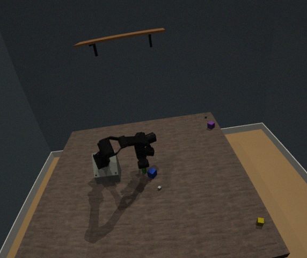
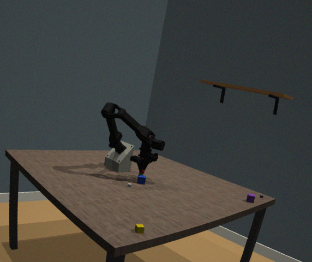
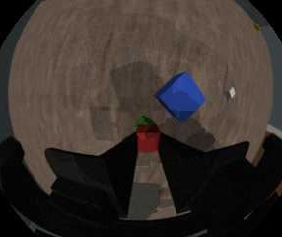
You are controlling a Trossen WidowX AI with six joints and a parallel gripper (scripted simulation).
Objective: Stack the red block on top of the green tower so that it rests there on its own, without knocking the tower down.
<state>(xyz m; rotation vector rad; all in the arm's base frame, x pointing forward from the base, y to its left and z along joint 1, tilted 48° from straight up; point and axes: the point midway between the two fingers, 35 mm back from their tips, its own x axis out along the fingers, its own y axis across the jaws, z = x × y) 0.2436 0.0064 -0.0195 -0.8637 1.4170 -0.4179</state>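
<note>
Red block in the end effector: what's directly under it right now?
In the wrist view, a sliver of the green tower peeks out just past the red block, which the end effector clamps. The blue block sits beside it. Most of the tower and any gap are hidden.
</note>
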